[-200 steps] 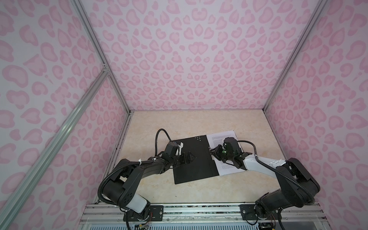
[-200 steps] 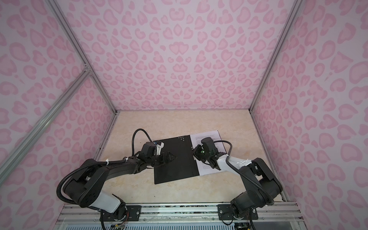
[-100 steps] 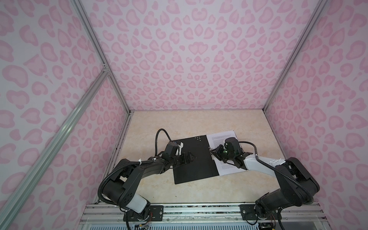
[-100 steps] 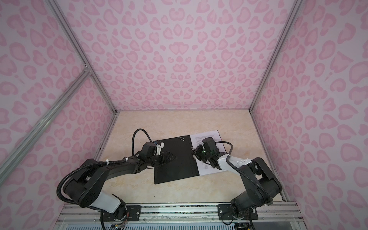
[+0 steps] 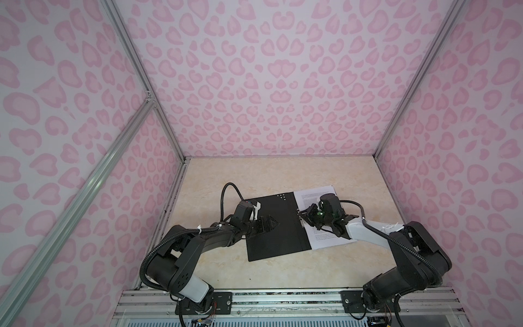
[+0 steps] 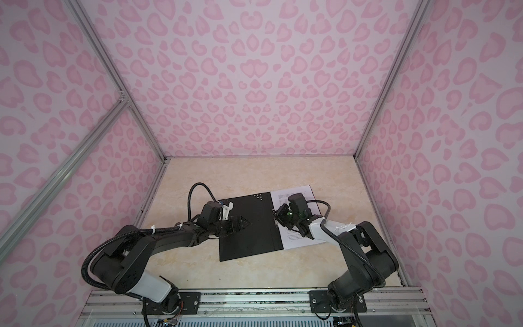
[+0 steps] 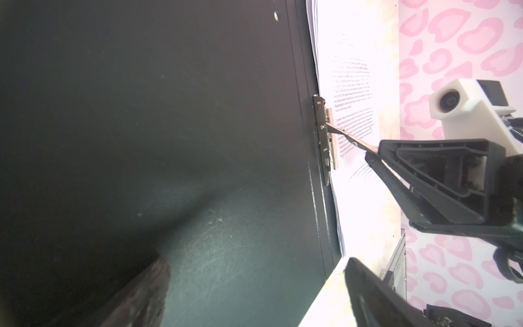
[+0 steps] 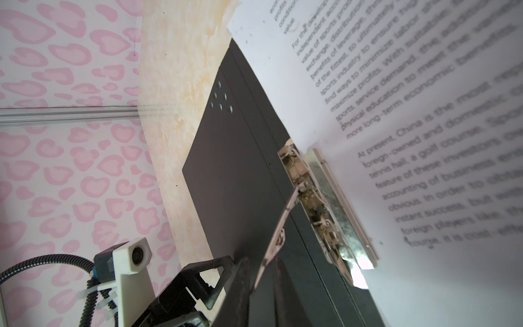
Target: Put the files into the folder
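Observation:
The folder [image 5: 271, 235] [image 6: 249, 240] lies open on the table, black inside up. The files [image 5: 310, 198] [image 6: 307, 192], white printed sheets, lie stacked on its right half, their edge against the metal spine clip [image 7: 325, 136] [image 8: 325, 203]. My right gripper [image 5: 304, 216] [image 6: 278, 216] [image 8: 261, 283] is part open around the clip's thin metal lever [image 8: 274, 243], which stands lifted off the spine. My left gripper [image 5: 271, 224] [image 6: 244, 222] [image 7: 254, 294] is open, low over the bare left cover [image 7: 169, 113], with nothing between its fingers [image 7: 376, 294].
The beige marble-look tabletop [image 5: 254, 175] is walled by pink patterned panels on three sides, with a metal rail [image 5: 283, 297] along the front. The folder sits mid-table, both arms reaching in from the front corners.

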`<state>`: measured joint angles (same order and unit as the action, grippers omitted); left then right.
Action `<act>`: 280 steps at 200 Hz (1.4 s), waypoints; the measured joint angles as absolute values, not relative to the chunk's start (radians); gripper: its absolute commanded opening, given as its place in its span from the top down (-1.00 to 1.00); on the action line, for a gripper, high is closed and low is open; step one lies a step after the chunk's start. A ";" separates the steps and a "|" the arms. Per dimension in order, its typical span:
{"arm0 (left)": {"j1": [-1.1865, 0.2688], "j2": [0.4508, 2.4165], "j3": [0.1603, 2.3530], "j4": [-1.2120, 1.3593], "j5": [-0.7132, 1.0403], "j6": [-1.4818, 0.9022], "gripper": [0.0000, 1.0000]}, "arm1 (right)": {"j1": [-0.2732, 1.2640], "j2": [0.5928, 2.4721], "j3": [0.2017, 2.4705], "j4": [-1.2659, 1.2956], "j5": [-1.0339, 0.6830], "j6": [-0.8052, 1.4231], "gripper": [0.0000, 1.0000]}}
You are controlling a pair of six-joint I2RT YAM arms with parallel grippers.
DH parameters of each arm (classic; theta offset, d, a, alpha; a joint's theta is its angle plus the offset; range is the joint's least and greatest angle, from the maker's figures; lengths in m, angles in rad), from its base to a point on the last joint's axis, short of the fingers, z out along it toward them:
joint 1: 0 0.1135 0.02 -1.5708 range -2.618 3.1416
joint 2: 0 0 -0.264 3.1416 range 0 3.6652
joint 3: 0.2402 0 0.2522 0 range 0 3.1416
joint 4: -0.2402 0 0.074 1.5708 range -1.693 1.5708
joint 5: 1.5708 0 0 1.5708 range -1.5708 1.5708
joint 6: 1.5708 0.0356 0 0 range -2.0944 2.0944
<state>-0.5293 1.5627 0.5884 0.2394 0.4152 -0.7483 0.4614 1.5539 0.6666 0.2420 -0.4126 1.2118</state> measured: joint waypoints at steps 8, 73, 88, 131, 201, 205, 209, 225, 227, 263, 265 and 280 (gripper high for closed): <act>-0.529 1.563 0.588 0.240 0.415 -0.748 -0.98 | 0.458 1.556 0.667 0.242 -0.416 1.212 0.64; -0.529 1.567 0.589 0.244 0.418 -0.748 -0.98 | 0.443 1.573 0.680 0.250 -0.439 1.216 0.60; -0.529 1.568 0.589 0.246 0.419 -0.748 -0.98 | 0.443 1.575 0.685 0.256 -0.444 1.216 0.61; -0.529 1.573 0.591 0.251 0.419 -0.748 -0.98 | 0.441 1.575 0.686 0.260 -0.445 1.216 0.63; -0.529 1.578 0.593 0.258 0.419 -0.748 -0.98 | 0.436 1.559 0.662 0.263 -0.445 1.220 0.72; -0.529 1.579 0.593 0.260 0.419 -0.748 -0.98 | 0.436 1.558 0.660 0.264 -0.445 1.219 0.72; -0.529 1.579 0.593 0.261 0.419 -0.748 -0.98 | 0.436 1.557 0.659 0.265 -0.445 1.219 0.73; -0.529 1.580 0.593 0.261 0.419 -0.748 -0.98 | 0.436 1.554 0.656 0.265 -0.445 1.219 0.73; -0.529 1.580 0.593 0.261 0.419 -0.748 -0.98 | 0.436 1.554 0.656 0.265 -0.445 1.219 0.73; -0.529 1.583 0.593 0.266 0.419 -0.748 -0.98 | 0.437 1.539 0.646 0.265 -0.445 1.219 0.73; -0.529 1.583 0.593 0.266 0.419 -0.748 -0.98 | 0.437 1.539 0.645 0.265 -0.445 1.219 0.73; -0.529 1.586 0.595 0.268 0.419 -0.748 -0.98 | 0.437 1.538 0.645 0.265 -0.446 1.219 0.74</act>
<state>-0.5293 1.5856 0.5953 0.2680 0.4191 -0.7479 0.4366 1.5383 0.6449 0.2649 -0.4458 1.2186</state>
